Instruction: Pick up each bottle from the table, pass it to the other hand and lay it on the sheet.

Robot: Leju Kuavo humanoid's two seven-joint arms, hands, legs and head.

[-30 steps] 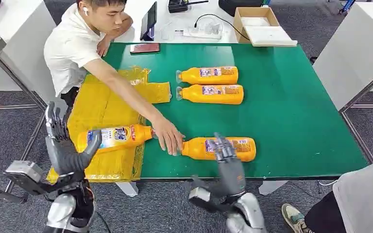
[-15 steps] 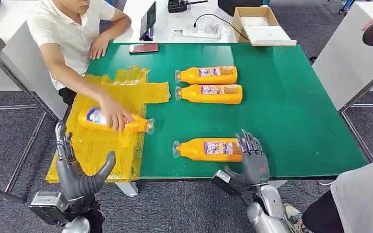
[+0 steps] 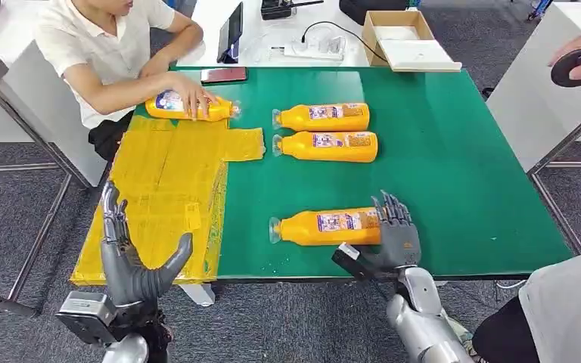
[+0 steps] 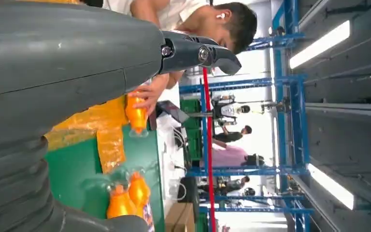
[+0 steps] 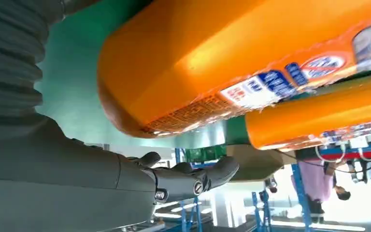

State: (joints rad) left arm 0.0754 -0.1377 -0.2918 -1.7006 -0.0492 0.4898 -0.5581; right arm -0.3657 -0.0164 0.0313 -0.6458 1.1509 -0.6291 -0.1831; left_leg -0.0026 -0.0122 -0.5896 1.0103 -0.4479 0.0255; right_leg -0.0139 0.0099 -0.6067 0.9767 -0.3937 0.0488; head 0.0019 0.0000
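Note:
An orange bottle (image 3: pixel 325 226) lies on its side near the front edge of the green table (image 3: pixel 454 166), cap pointing left. My right hand (image 3: pixel 393 236) stands open at its base end, fingers spread upward, thumb (image 5: pixel 193 176) apart from the bottle (image 5: pixel 232 63). Two more orange bottles (image 3: pixel 322 117) (image 3: pixel 327 146) lie side by side farther back. A yellow sheet (image 3: pixel 163 197) covers the table's left part. At the sheet's far end a person's hand rests on another bottle (image 3: pixel 189 106). Above the sheet's near part, my left hand (image 3: pixel 132 265) is open and holds nothing.
A person sits at the table's far left corner. A phone (image 3: pixel 225 74) lies on the table's back edge. A cardboard box (image 3: pixel 407 39) and a power strip (image 3: pixel 314 49) sit behind it. Another person's leg (image 3: pixel 567 310) is at the right front.
The person has carried the bottle from the near part of the sheet to its far end. My right hand has shifted right to the near bottle's base. My left hand has shifted slightly right.

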